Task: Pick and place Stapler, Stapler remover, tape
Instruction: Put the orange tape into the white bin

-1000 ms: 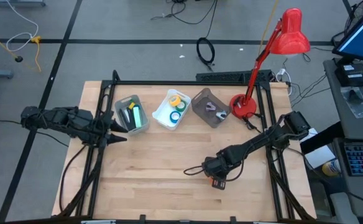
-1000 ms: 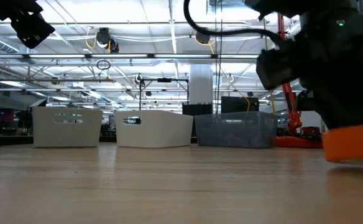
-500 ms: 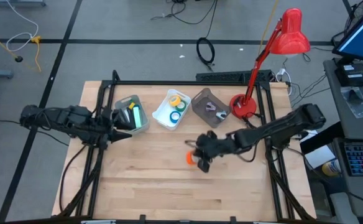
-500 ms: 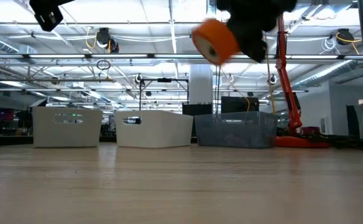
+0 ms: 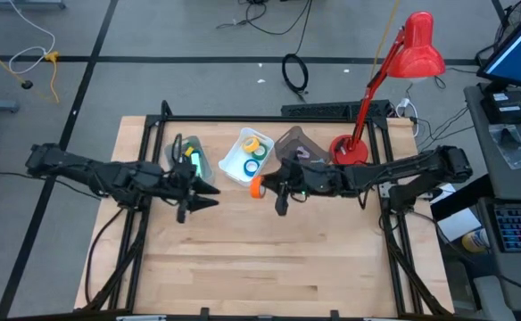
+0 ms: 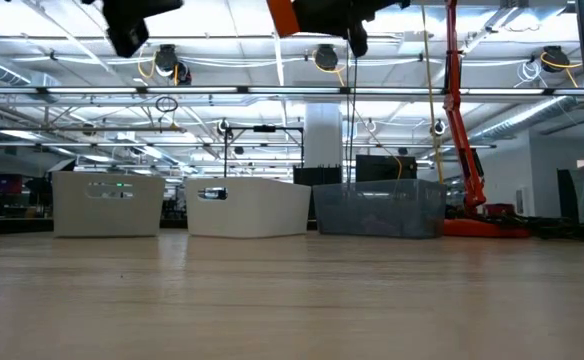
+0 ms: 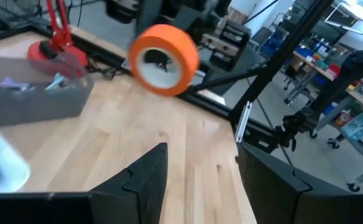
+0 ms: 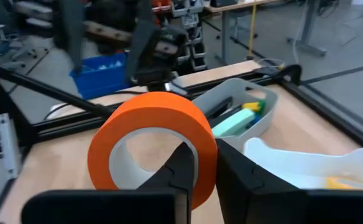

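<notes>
My right gripper clamps the orange tape roll beside the white bin. My open left gripper hovers close; we might collide.

Above the pale wooden surface, the right claw grips an orange tape roll beside a white plastic bin.
</notes>
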